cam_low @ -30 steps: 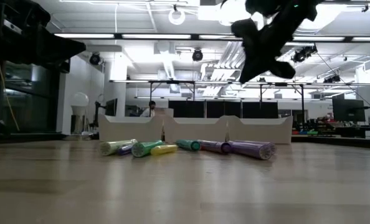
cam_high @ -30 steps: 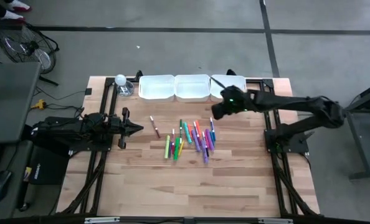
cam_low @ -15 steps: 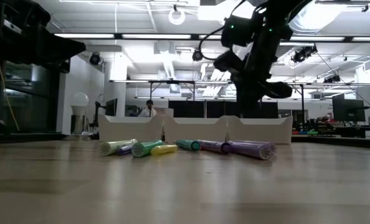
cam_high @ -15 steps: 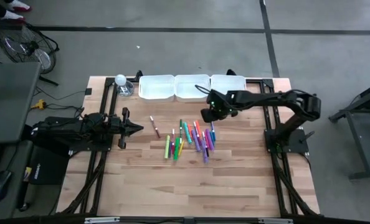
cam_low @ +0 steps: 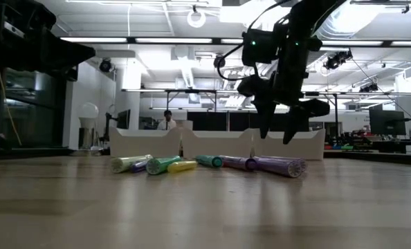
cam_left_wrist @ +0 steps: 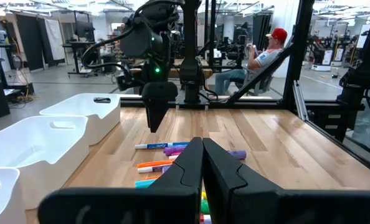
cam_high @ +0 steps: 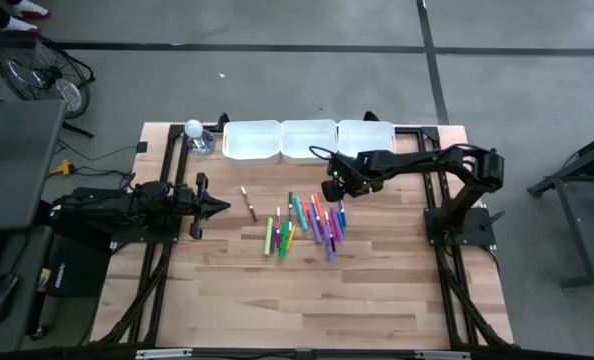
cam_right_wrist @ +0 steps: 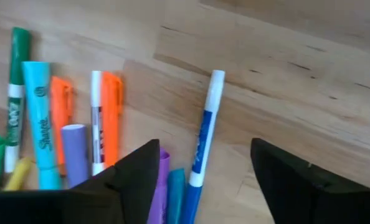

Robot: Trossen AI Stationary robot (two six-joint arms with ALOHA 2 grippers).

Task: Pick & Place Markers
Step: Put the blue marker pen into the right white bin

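Above the far edge of the scattered markers (cam_high: 305,222), the right gripper (cam_high: 333,189) hangs with its two fingers spread wide and nothing between them. Its own wrist camera looks straight down — a blue-and-white marker (cam_right_wrist: 203,135) lies on the bare wood right under the gap, touched by neither finger, with orange, purple, light-blue and green ones just to one side. The lower ends of several are cut off by the fingers, so their full length cannot be made out.

From table height the same gripper (cam_low: 277,124) shows clear of the wood, fingertips above the row of capped ends, though that view squeezes the pile into a line and hides how many lie behind. Three white trays (cam_high: 308,139) stand side by side just beyond the gripper; overhead, nothing is seen in them, and the level view gives only their outer walls.

Well away, across the pile, the left gripper (cam_high: 217,207) rests with its fingers (cam_left_wrist: 225,174) pressed together — empty.
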